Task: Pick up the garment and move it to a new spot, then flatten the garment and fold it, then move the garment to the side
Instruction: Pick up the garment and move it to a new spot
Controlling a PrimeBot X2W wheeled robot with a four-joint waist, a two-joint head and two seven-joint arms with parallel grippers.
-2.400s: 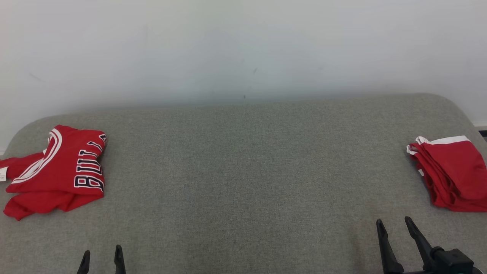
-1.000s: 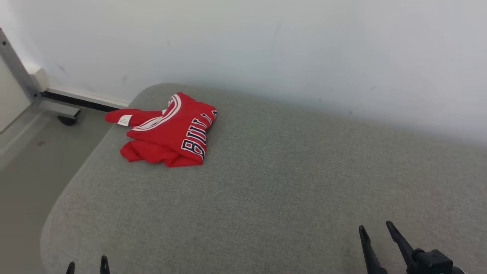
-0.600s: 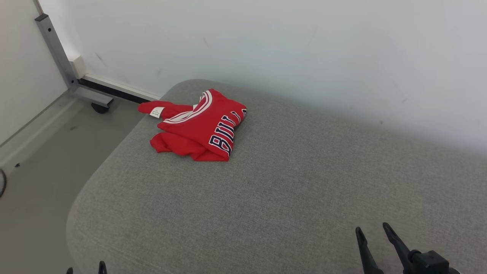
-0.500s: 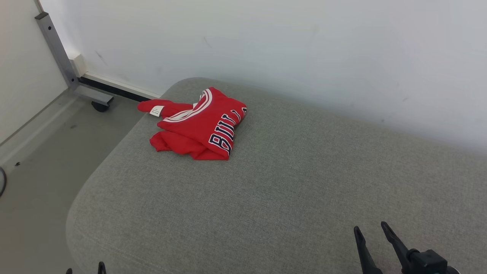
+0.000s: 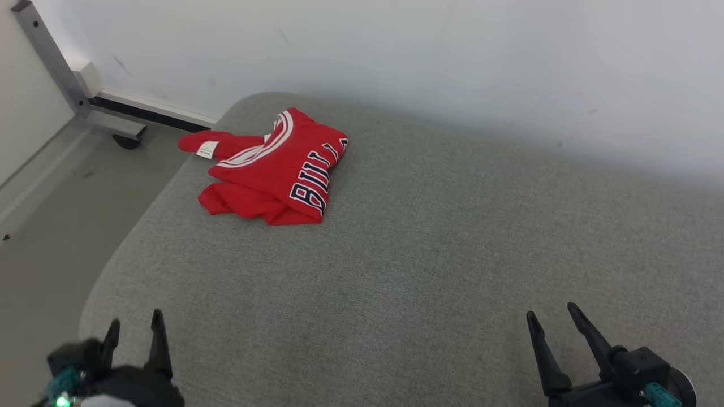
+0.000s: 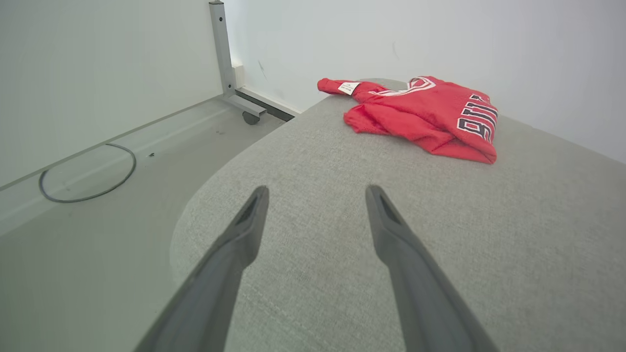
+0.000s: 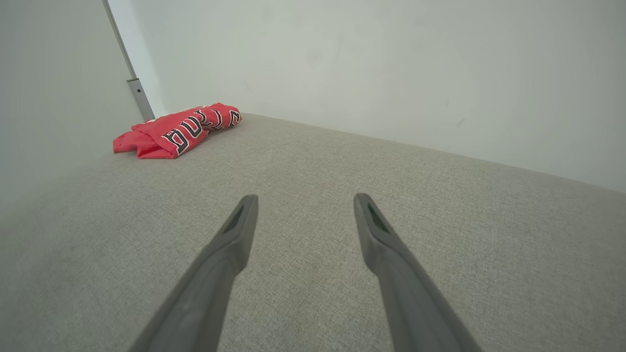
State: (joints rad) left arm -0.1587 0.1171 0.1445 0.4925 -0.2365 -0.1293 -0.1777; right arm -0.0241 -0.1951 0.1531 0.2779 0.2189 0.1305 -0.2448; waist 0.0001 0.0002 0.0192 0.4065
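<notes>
1. Far left: bare floor (image 5: 45, 226) and a metal post (image 5: 51, 56) stand beside a grey fabric-covered counter (image 5: 396, 271).
2. Lower left: the left claw (image 5: 136, 317) hovers over the counter's near corner, its two dark fingers spread apart and holding nothing.
3. Left of centre, near the far edge: the garment (image 5: 277, 169), a red jersey with dark lettering, lies loosely bunched. One part, carrying a white label (image 5: 206, 148), reaches past the counter's left edge. It is well apart from both claws.
4. Lower right: the right claw (image 5: 550, 310) has its fingers apart too, and is empty.
5. The step in hand looks like reaching for the garment. The left claw is nearer. It should come in low, pinch a thick fold rather than the overhanging part, and lift clear before carrying.
</notes>
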